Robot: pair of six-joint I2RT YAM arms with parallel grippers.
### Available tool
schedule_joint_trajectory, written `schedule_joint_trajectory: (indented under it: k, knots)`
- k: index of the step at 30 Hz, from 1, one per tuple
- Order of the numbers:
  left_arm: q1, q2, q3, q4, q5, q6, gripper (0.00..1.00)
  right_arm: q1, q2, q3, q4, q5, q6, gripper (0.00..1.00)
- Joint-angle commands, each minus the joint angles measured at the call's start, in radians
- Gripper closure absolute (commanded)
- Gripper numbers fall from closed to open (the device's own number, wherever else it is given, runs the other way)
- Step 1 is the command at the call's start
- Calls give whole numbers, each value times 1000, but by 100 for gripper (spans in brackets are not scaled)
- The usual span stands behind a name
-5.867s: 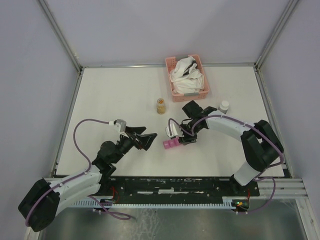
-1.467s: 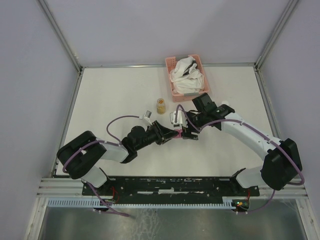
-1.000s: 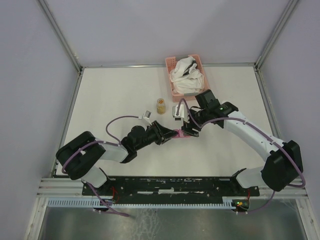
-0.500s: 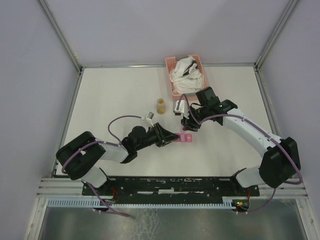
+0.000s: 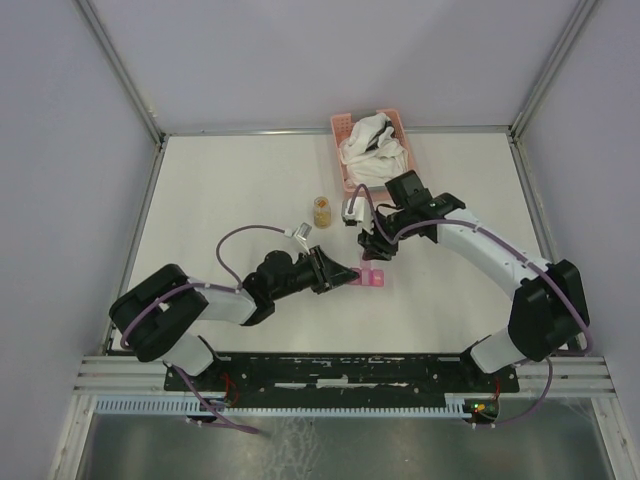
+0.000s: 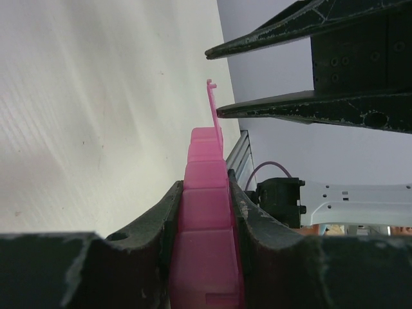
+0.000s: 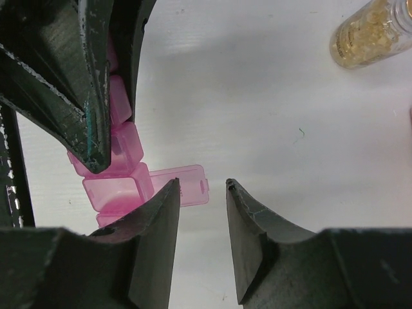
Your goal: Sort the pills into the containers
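White table (image 5: 230,190): left claw (image 6: 205,188) clamps containers (image 6: 206,154), near end cut off; right claw (image 7: 201,188) parted, empty; pills (image 7: 367,38) cropped.

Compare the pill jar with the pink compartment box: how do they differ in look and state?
The jar is clear, round and amber with pills; the box is magenta, a row of square compartments. The jar sits free on the table, untouched; the box is clamped between the left gripper's fingers. Both are small and see-through.
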Motion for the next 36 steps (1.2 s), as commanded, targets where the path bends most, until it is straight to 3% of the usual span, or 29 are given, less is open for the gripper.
schedule_joint_trajectory:
  k: [1,10,19,25,33,36]
  knots:
    - [-5,-26,33,17,15,76,97,-13,29,68,-24,-34,29,54]
    - [-6,98,18,122,-39,32,97,-155,-42,87,-85,-265,63,28]
    - [-4,268,53,232,-125,-33,97,-203,18,98,-183,-305,-38,25]
    - [2,353,80,304,-107,-62,97,-204,35,37,-227,-232,-257,24]
    - [12,400,86,295,-111,-74,80,-204,8,-109,-198,-154,-588,17]
    - [14,408,90,278,-114,-70,79,-202,19,-154,-175,-127,-661,14]
